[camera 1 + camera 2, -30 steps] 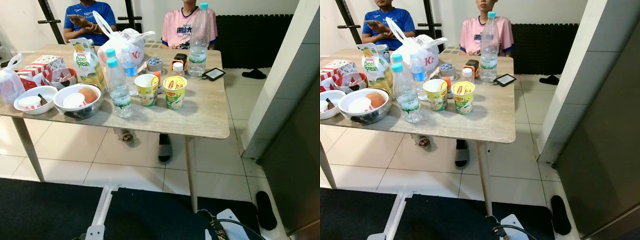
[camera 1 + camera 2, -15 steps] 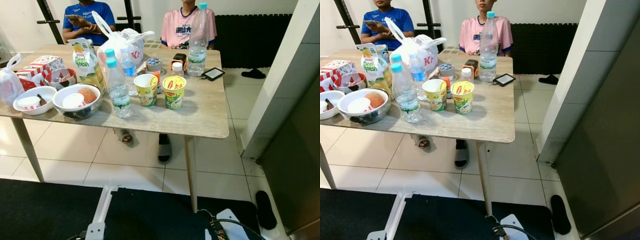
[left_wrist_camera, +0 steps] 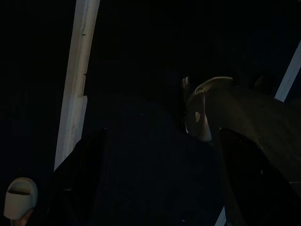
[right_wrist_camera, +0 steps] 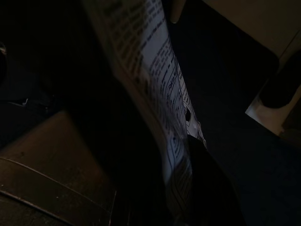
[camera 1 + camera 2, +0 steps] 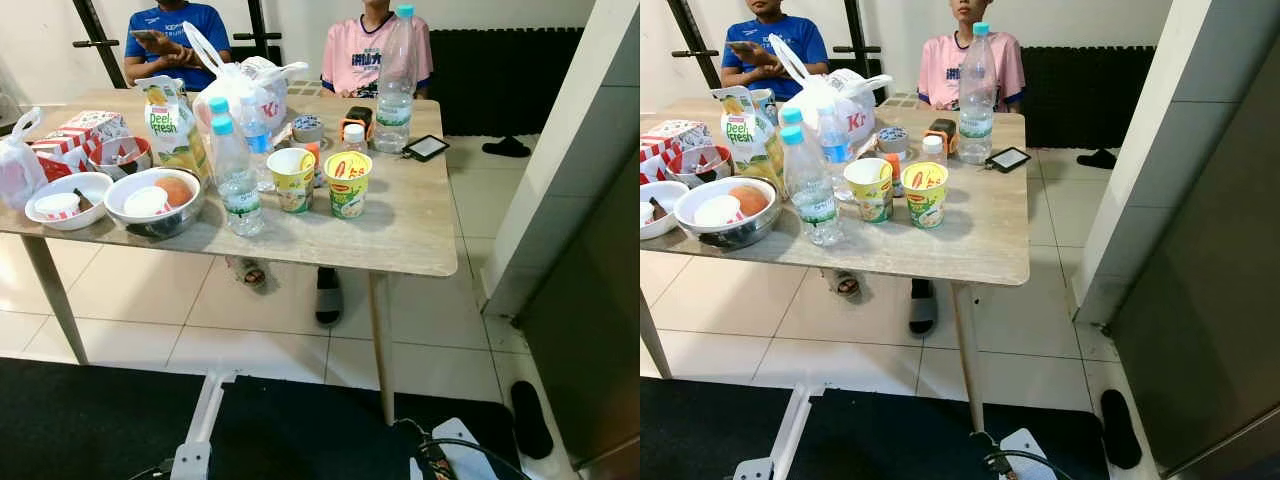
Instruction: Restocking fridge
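The right gripper clamps a printed packet; the left gripper's opening cannot be told; the bench stands ahead.

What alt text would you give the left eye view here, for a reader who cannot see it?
A light wooden table on a tiled floor holds clear water bottles with blue caps, two yellow instant noodle cups, a yellow juice carton, a metal bowl of food and a white plastic bag. Two seated people are behind it.

Head stereo pair above table
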Robot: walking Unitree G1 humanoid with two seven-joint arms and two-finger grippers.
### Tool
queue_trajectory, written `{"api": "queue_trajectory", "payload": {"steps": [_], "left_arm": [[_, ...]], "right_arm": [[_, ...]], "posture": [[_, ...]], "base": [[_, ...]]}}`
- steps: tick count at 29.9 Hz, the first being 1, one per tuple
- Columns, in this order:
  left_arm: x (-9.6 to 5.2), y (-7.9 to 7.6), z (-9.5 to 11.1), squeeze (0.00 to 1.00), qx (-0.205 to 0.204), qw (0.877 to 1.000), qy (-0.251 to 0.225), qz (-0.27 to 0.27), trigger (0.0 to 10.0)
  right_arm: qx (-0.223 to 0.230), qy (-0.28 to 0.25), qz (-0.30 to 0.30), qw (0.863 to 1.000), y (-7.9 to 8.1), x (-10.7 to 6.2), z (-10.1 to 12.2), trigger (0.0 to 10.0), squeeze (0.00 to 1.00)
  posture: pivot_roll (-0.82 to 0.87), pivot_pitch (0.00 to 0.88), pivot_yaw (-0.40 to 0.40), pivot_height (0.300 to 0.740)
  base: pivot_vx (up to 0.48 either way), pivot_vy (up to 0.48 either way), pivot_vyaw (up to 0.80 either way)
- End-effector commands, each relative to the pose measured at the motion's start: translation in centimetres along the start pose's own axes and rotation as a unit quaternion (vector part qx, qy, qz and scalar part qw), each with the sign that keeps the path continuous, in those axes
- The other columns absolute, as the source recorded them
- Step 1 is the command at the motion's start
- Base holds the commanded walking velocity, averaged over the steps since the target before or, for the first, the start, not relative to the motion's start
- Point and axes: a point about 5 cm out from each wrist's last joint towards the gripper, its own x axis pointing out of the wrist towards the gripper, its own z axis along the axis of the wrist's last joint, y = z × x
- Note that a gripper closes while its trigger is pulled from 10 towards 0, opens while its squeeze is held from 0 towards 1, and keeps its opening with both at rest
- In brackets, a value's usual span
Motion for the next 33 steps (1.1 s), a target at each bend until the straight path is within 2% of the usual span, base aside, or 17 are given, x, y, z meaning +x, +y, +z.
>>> {"api": "queue_trajectory", "payload": {"steps": [1, 16, 33], "left_arm": [[0.0, -0.1, -0.3, 0.00, 0.007, 1.000, 0.008, 0.001, 10.0], [-0.2, 1.1, -0.3, 0.00, 0.009, 1.000, 0.007, 0.007, 10.0], [-0.1, 0.3, 0.0, 0.00, 0.007, 1.000, 0.004, 0.003, 10.0]], "right_arm": [[-0.006, -0.010, 0.001, 1.000, 0.1, 0.0, 0.4, 10.0, 0.00], [-0.007, -0.012, 0.007, 1.000, 0.3, 0.1, 0.7, 10.0, 0.00], [-0.008, -0.015, 0.012, 1.000, 0.5, 0.1, 1.0, 10.0, 0.00]], "posture": [[0.00, 0.000, 0.037, 0.740], [0.00, 0.000, 0.037, 0.740], [0.01, 0.000, 0.036, 0.740]], "base": [[0.000, 0.000, 0.00], [0.000, 0.000, 0.00], [0.000, 0.000, 0.00]]}}
